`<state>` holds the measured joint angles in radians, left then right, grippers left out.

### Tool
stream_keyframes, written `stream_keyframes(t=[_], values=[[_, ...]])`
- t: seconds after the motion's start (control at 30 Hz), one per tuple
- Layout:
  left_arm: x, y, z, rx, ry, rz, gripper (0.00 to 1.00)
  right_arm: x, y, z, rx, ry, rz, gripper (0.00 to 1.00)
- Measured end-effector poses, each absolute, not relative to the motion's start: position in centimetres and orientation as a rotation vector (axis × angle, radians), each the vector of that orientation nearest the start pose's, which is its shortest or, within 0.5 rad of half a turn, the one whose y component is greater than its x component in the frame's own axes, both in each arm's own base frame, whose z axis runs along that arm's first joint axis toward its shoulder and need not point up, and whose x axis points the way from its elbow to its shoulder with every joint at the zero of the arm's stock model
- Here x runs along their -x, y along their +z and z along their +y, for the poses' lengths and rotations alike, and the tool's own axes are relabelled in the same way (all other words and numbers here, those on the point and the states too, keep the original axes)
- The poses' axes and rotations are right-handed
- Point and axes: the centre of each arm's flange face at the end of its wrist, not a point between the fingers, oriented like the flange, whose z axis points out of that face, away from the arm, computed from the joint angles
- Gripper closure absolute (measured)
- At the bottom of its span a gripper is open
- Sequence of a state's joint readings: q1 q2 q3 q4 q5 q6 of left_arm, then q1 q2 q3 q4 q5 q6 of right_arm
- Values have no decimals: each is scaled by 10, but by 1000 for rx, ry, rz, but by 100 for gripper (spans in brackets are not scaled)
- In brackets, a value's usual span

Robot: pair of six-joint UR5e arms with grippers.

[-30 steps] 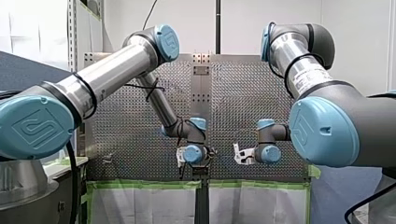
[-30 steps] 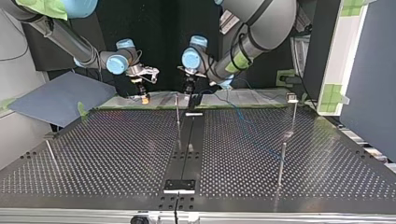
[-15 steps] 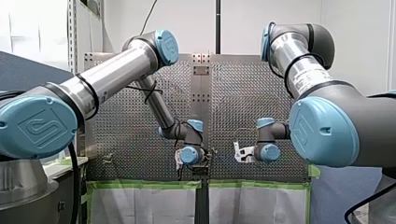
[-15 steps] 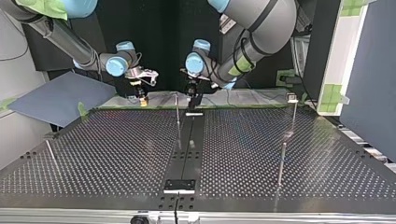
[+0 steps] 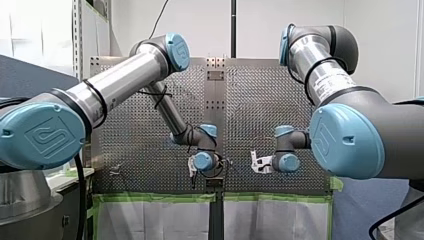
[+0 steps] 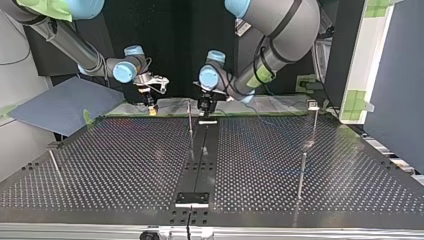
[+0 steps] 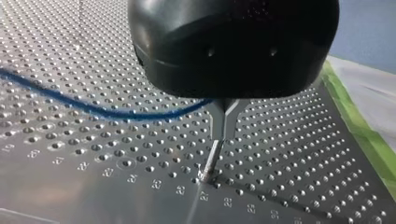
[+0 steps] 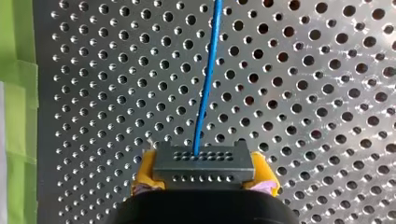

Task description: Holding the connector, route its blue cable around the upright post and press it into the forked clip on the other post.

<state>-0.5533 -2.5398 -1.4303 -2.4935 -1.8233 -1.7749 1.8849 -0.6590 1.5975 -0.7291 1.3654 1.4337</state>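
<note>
My right end effector (image 8: 204, 171) was clamped on the grey connector (image 8: 204, 161), with a yellow pad (image 8: 144, 171) on each side of it. The blue cable (image 8: 208, 70) came out of the connector's face and ran straight ahead over the perforated worktop (image 8: 317, 93). Green tape (image 8: 18, 102) edged the worktop beside it. My left end effector (image 6: 205, 103) hung close by the forked clip (image 7: 224, 114) on its thin post (image 7: 212, 156); I could not tell whether it was open or closed. The cable reached the clip from one side. In the top view the post stood between my two end effectors.
</note>
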Motion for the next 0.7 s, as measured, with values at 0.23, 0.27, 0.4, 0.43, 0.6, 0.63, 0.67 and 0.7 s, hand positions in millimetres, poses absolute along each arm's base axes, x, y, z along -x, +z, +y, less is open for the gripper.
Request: stream_keyframes(t=[0.23, 0.27, 0.4, 0.43, 0.6, 0.63, 0.67, 0.7], values=[[-538, -1, -450, -127, -325, 1764, 95, -345, -6, -572, -1773, 1382, -934, 100], [-538, -1, -449, -129, -322, 1767, 95, -345, -5, -573, -1771, 1381, -935, 100], [-536, -3, -448, -154, -306, 1787, 76, -345, -5, -573, -1771, 1378, -938, 100], [-535, -4, -448, -164, -300, 1793, 71, -345, -5, -573, -1772, 1377, -938, 100], [-527, -6, -448, -234, -253, 1834, 42, -345, -5, -573, -1776, 1376, -938, 100], [-526, -7, -447, -249, -245, 1843, 29, -345, -5, -573, -1777, 1375, -938, 100], [-524, -8, -448, -263, -239, 1850, 9, -345, -6, -572, -1779, 1374, -938, 100], [-522, -8, -448, -284, -234, 1858, 9, -345, -6, -572, -1780, 1373, -939, 100]])
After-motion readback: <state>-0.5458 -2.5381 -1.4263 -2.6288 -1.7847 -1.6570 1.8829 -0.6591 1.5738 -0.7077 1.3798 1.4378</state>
